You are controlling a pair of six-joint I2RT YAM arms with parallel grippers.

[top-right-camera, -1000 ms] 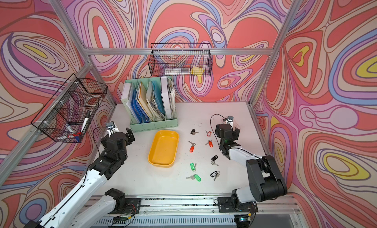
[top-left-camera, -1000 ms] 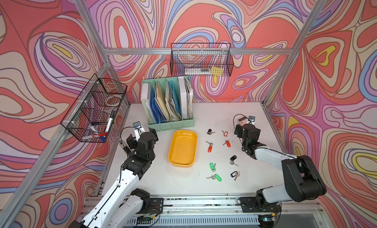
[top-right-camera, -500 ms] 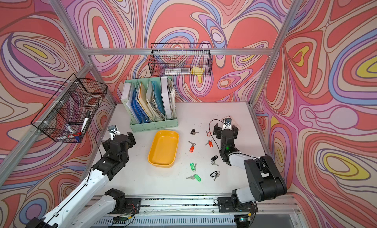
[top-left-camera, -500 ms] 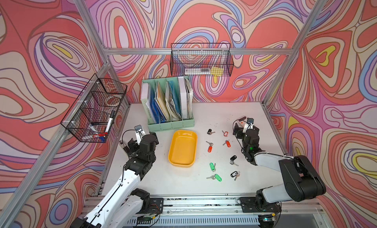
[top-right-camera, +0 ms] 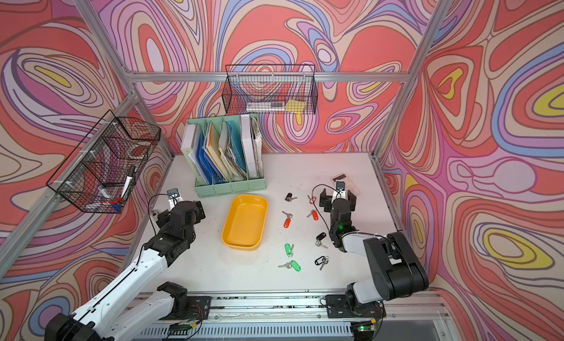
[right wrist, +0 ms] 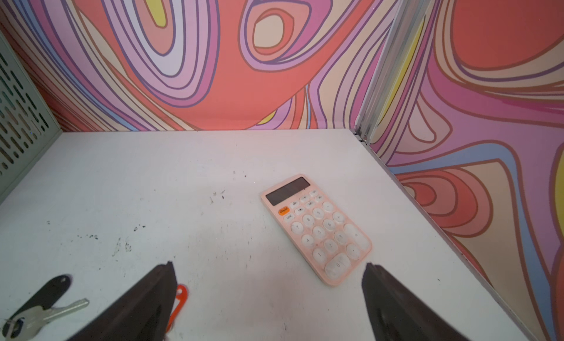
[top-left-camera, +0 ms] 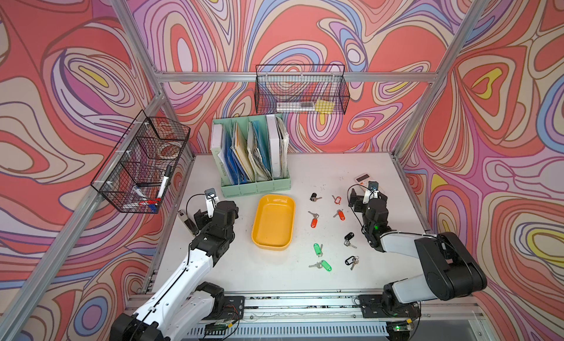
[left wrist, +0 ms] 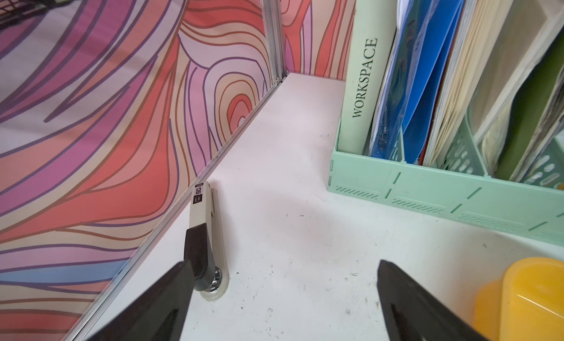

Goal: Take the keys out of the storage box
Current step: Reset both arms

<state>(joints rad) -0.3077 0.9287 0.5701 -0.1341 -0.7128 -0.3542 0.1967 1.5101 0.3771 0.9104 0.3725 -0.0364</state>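
The storage box (top-left-camera: 273, 222) is a shallow yellow tray on the white table, and it holds nothing in both top views. Several keys lie on the table to its right, with black (top-left-camera: 314, 197), red (top-left-camera: 314, 222) and green (top-left-camera: 317, 249) tags. My left gripper (top-left-camera: 215, 211) hovers open to the left of the box, whose corner (left wrist: 531, 296) shows in the left wrist view. My right gripper (top-left-camera: 367, 197) stands open at the right, past the keys. A black-tagged key (right wrist: 45, 296) and a red tag (right wrist: 180, 296) lie beside one finger.
A stapler (left wrist: 203, 232) lies by the left wall. A pink calculator (right wrist: 317, 229) lies just ahead of my right gripper (right wrist: 268, 264). A mint green file organizer (top-left-camera: 253, 159) stands behind the box. Black wire baskets hang on the back wall (top-left-camera: 300, 92) and left wall (top-left-camera: 143, 162).
The left gripper has come down a little toward the table. Both grippers stay open. The box and the keys have not moved.
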